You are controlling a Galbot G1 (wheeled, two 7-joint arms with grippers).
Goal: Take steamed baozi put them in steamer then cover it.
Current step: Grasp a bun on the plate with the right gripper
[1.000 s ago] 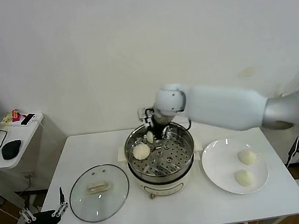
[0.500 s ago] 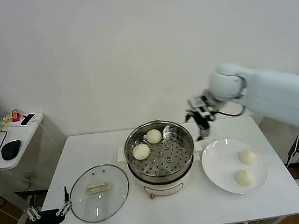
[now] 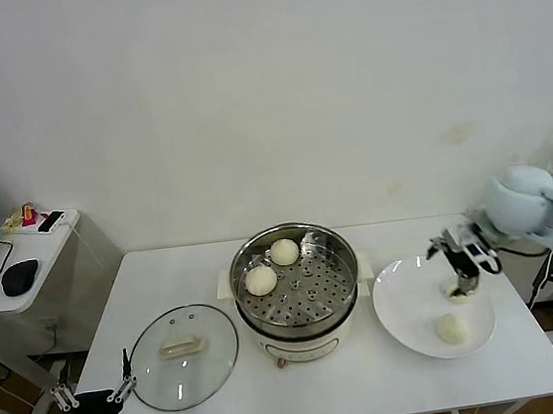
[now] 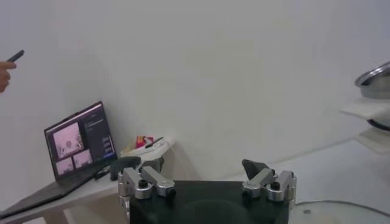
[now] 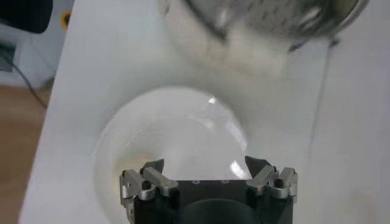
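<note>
The steamer [image 3: 339, 300] stands mid-table with two baozi on its tray, one at the back [image 3: 284, 252] and one at the left [image 3: 261, 280]. Two more baozi lie on the white plate [image 3: 405, 304]: one near the front [image 3: 451, 328], one farther back [image 3: 458, 294], partly hidden by my right gripper [image 3: 461, 271]. That gripper is moving, open and empty, still well above it. The right wrist view shows the open gripper [image 5: 204, 165] over the plate [image 5: 170, 134]. The cover [image 3: 183, 354] lies flat on the table left of the steamer. My left gripper [image 3: 94, 400] is parked open off the table's front left corner.
A side table [image 3: 36, 244] with a mouse and cables stands at the far left. The left wrist view shows my left gripper [image 4: 192, 167], a laptop [image 4: 79, 143], the cover's rim [image 4: 341, 210] and the steamer's edge [image 4: 375, 82]. The wall is close behind the table.
My right gripper let go of a baozi at the back of the steamer, then swung right and down over the plate. The left arm has barely moved.
</note>
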